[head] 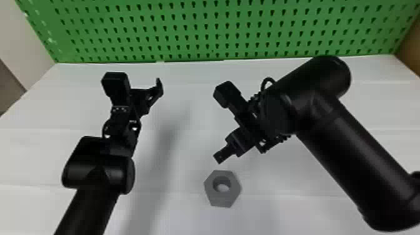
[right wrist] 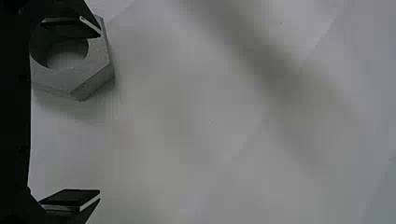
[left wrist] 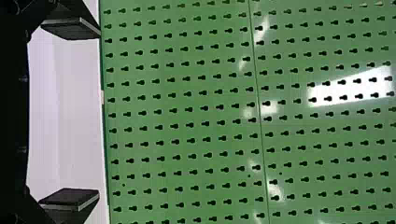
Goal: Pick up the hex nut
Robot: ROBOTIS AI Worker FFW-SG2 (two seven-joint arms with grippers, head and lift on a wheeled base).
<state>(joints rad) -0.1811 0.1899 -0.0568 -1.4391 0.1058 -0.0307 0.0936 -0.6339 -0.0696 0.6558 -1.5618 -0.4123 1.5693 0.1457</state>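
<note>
– what is on the table (head: pixel 175 175)?
– a hex nut (head: pixel 222 198), matte grey and faintly grainy, thick-walled and six-sided around a round hole, lies flat on the smooth white panels, toward the near side and close to the middle. behind stands a glossy green pegboard (head: pixel 218 28) punched with keyhole slots.
– and which way does it point?
– hole upward, its bore upright; the widest line, corner to corner, runs roughly left to right in the head view.
– the claws?
– the right claw (head: pixel 239 140), black, hangs just beyond the nut, its flat fingers (right wrist: pixel 70 198) spread wide with nothing between them. one overlaps the nut in its wrist view, but the head view shows them apart. the left claw (head: pixel 147 97), also parted and empty, faces the pegboard.
</note>
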